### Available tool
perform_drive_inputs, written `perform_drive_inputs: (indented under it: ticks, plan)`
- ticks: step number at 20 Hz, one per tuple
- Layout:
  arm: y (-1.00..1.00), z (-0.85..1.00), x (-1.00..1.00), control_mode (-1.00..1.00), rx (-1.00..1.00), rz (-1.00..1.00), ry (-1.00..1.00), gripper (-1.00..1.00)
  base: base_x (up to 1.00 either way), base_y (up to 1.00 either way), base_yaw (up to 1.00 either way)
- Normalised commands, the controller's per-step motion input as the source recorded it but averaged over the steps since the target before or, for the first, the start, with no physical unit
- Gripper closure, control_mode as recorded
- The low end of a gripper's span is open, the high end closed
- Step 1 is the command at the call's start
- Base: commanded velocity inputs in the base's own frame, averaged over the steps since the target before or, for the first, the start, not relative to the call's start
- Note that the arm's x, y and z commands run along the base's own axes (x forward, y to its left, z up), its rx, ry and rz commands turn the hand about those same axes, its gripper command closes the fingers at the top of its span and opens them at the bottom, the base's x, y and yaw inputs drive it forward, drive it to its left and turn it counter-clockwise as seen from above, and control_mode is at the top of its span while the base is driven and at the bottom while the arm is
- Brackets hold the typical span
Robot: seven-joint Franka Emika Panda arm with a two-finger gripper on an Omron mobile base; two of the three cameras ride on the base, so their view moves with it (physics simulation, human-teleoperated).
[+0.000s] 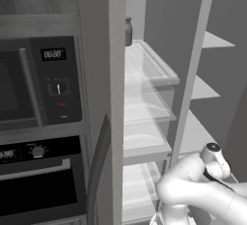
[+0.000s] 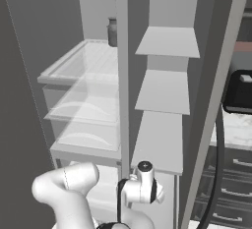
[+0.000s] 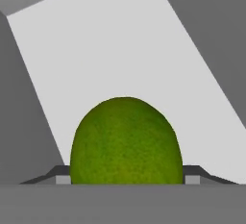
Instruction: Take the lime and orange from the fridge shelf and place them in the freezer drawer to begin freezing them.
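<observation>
Your jaws grip the lime [image 3: 126, 141], a dark fingertip [image 3: 192, 172] at each flank; behind it lies a pale flat shelf [image 3: 120, 50].

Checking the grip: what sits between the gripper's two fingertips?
In the hand view, the lime fills the gap between the gripper fingertips, one tip at each side.

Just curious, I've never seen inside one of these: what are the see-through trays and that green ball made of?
The translucent pale-rimmed trays look like glossy glass or clear plastic; lower shelves show through them. The round yellow-green lime, between the tool's dark tips, has a matte, finely pebbled fruit rind.
</observation>
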Motion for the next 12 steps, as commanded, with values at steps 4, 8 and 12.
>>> perform_drive_inputs:
  ticks: [4, 8, 12]
  plan:
    - [-0.28, -0.59, 0.19, -1.00, 0.11, 0.03, 0.06, 1.00, 0.00, 0.00, 0.00]
    - [-0.19, -0.89, 0.06, -1.00, 0.03, 0.01, 0.03, 1.00, 0.00, 0.00, 0.00]
    - [-0.01, -0.86, 0.00, -1.00, 0.00, 0.00, 0.05, 1.00, 0.00, 0.00, 0.00]
